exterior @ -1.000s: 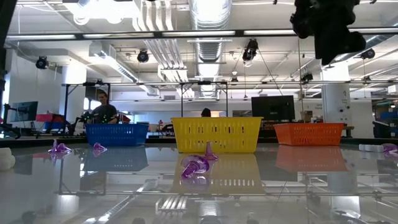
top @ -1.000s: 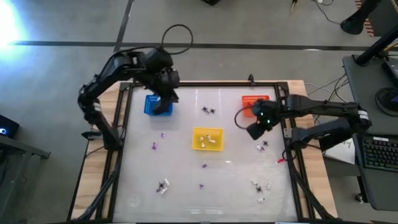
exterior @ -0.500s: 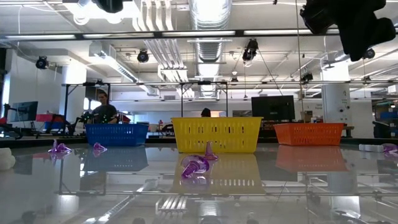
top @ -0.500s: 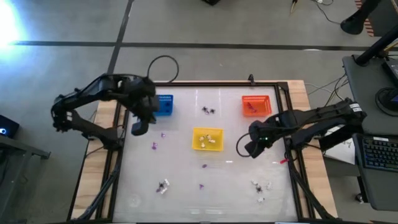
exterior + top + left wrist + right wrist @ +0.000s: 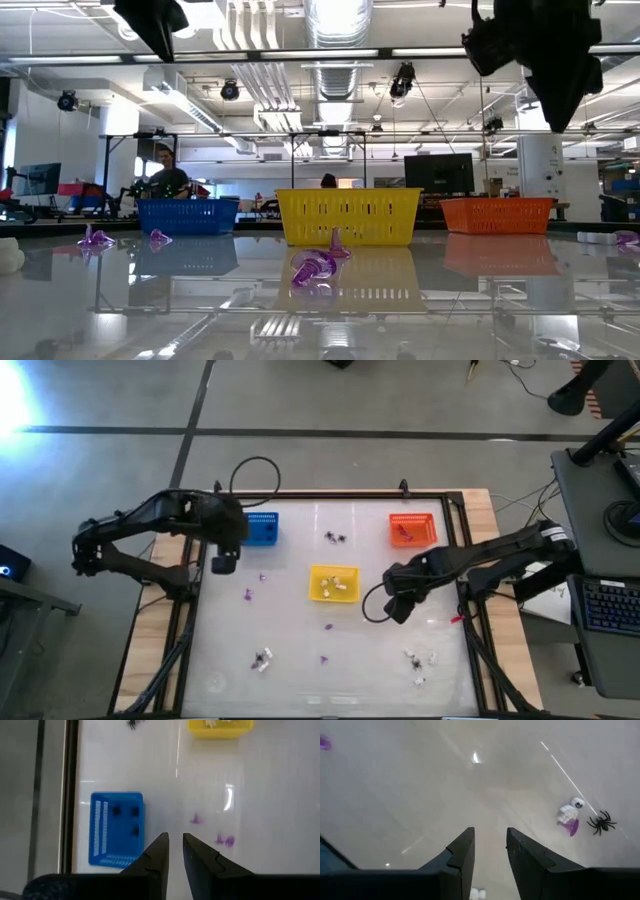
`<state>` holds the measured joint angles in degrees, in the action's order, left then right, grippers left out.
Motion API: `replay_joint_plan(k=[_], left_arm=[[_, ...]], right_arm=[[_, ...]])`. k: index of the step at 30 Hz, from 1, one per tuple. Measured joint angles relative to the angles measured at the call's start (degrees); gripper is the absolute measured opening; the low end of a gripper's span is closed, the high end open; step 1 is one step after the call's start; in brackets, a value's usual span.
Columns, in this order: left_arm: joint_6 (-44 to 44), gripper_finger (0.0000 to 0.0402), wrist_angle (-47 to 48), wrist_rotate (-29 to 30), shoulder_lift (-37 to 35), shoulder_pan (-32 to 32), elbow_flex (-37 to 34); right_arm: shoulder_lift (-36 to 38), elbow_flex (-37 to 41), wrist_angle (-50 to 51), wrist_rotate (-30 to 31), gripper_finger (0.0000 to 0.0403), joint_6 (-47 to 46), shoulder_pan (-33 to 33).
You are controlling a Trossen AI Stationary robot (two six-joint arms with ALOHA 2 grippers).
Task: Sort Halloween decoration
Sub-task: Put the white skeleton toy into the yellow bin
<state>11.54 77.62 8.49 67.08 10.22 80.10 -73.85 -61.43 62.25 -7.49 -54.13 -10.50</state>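
From above, the left tool (image 5: pixel 222 563) hung near the worktop's left edge just beside the blue basket (image 5: pixel 262 528), and the right tool (image 5: pixel 397 608) hung between the yellow basket (image 5: pixel 333 583) and the right edge. The orange basket (image 5: pixel 411 529) sat toward the far right corner. By my judgement the sorting was partly done: cream pieces lay in the yellow basket, yet purple trinkets (image 5: pixel 247 595), a black spider (image 5: pixel 335 538) and a mixed cluster (image 5: pixel 418 659) remained loose on the worktop (image 5: pixel 300 680).

At table height, the three baskets stood in a row along the far edge, with a purple trinket (image 5: pixel 315 268) in front of the yellow one; both arms showed only as dark shapes overhead.

The left wrist view revealed dark pieces inside the blue basket (image 5: pixel 116 829), and its fingers (image 5: pixel 159 851) nearly pressed together, holding nothing.

The right wrist view showed fingers (image 5: pixel 462 852) slightly spread and empty, with a small skeleton figure (image 5: pixel 568 813) beside a black spider (image 5: pixel 602 822).
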Motion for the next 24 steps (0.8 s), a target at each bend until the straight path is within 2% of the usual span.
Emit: replay_joint_plan(k=[7,12,24], left_arm=[[-1.7,0.0039,-1.7,0.1,2.8,0.0,-3.3],[-1.0,0.0039,-0.9,0.1,2.7,0.0,-4.6],[-1.6,0.0039,1.7,1.5,-2.0,0.0,-1.8]], right_arm=[[-4.3,0.0,0.0,-0.6,0.0105,-3.8,-1.5],[-7.2,0.0,0.4,-7.8,0.011,-6.7,-4.5],[-9.5,0.0,-1.9,-7.5,0.0172,-17.7,-14.7]])
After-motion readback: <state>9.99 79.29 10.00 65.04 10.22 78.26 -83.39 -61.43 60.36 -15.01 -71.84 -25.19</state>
